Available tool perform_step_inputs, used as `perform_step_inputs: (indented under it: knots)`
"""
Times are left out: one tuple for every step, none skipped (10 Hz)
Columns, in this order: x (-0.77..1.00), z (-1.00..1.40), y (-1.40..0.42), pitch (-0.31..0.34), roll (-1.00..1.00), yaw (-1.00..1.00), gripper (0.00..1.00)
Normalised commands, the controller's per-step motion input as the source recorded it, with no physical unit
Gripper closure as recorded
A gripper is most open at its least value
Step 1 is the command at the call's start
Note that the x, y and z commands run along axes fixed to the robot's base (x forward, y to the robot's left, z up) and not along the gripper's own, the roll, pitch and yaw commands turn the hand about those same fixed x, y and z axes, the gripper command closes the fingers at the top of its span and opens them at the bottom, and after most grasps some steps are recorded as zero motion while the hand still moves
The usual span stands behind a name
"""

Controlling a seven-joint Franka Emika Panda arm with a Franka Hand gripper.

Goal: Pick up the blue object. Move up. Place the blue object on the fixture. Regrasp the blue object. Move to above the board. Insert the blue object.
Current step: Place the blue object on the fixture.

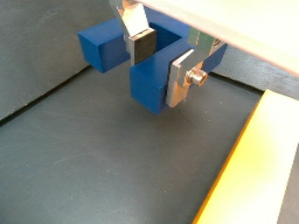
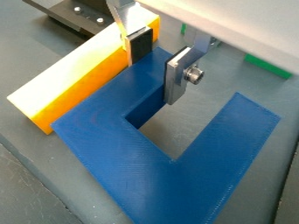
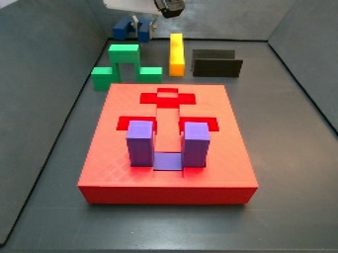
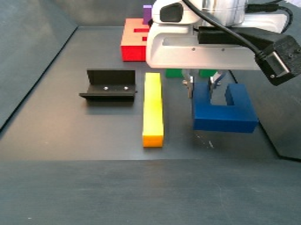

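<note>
The blue object (image 4: 223, 114) is a dark blue U-shaped block held up off the dark floor beside a yellow bar. It is also far back in a side view (image 3: 126, 28). My gripper (image 4: 205, 95) hangs straight over it and is shut on the prong nearest the yellow bar. In both wrist views one finger stands inside the U's notch and the other against the prong's outer face, gripper (image 1: 160, 77) (image 2: 155, 77) on the blue object (image 1: 146, 87) (image 2: 105, 144). The fixture (image 4: 106, 86) (image 3: 215, 64) stands beyond the yellow bar. The red board (image 3: 119, 148) (image 4: 129, 44) lies apart.
The long yellow bar (image 4: 152, 107) (image 2: 70, 83) lies between the blue block and the fixture. Green blocks (image 3: 123, 59) sit near the board's far end. A lilac U-shaped block (image 3: 165, 143) stands in a slot on the board. Grey walls ring the floor.
</note>
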Motion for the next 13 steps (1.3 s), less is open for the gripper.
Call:
perform_step_inputs:
  knots:
    - [0.0, -0.07, 0.0, 0.0, -0.01, 0.0, 1.0]
    - [0.19, -0.06, 0.0, 0.046, -0.25, -0.09, 1.0]
    - [0.47, 0.34, 0.01, 0.0, -0.76, -0.14, 1.0]
    - [0.5, 0.45, -0.16, -0.237, -0.51, 0.0, 1.0]
    - [0.63, 0.44, -0.29, -0.169, -0.27, 0.0, 1.0]
    - [0.67, 0.36, -0.34, -0.14, -0.17, 0.05, 1.0]
    - [0.68, 0.23, -0.39, -0.109, -0.09, 0.11, 1.0]
    - [0.69, 0.14, -0.43, -0.12, -0.05, 0.15, 1.0]
    - [0.69, 0.05, -0.45, -0.131, 0.0, 0.19, 1.0]
    - [0.68, 0.05, -0.45, -0.137, 0.0, 0.19, 1.0]
    - [0.67, 0.05, -0.44, -0.103, -0.03, 0.22, 1.0]
    - [0.64, 0.05, -0.43, -0.083, -0.04, 0.25, 1.0]
    - [0.61, 0.07, -0.45, -0.109, -0.02, 0.25, 1.0]
